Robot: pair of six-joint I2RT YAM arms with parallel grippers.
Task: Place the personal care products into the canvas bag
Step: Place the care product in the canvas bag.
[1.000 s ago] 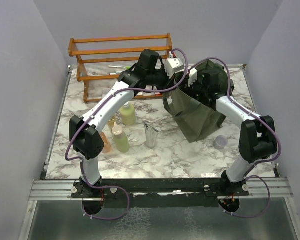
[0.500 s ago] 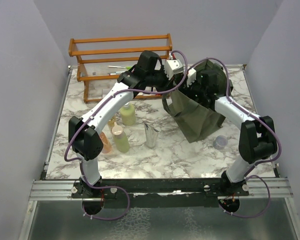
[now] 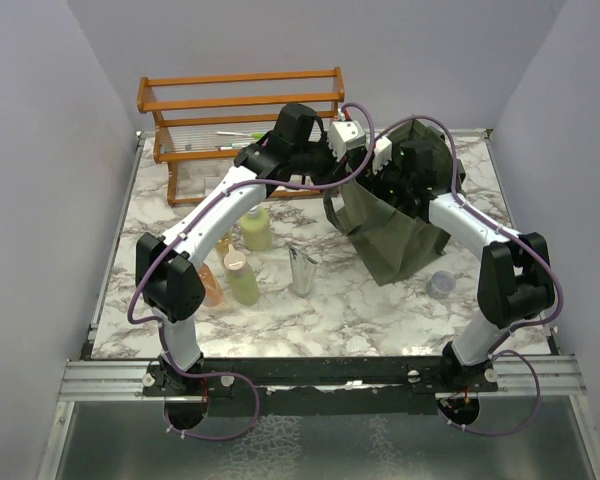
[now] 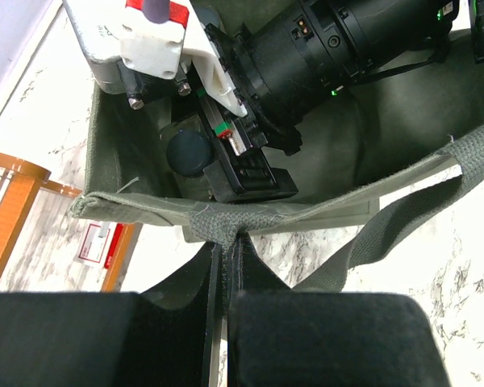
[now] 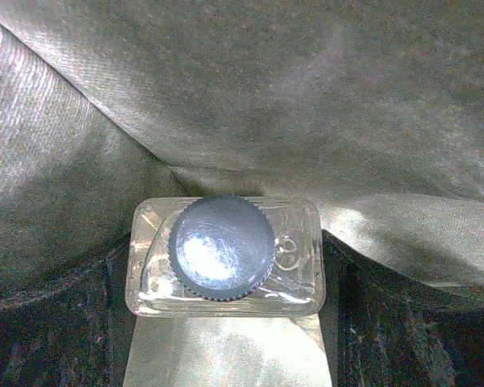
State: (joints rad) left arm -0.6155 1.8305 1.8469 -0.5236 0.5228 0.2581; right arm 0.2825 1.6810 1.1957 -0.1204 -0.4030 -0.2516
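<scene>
Left jaws pinch the canvas bag (image 4: 403,121) rim; we should release the bottle (image 5: 223,248), clamped in right jaws, where it is now.

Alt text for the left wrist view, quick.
The left gripper is shut on the olive canvas bag at its rim, holding it open. Inside, the right gripper holds a dark-capped bottle.

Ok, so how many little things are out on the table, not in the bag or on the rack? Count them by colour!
Green bottles: 2
Orange bottles: 2, one half hidden by the left arm
Silver tube: 1
Purple jar: 1
Total: 6
</scene>
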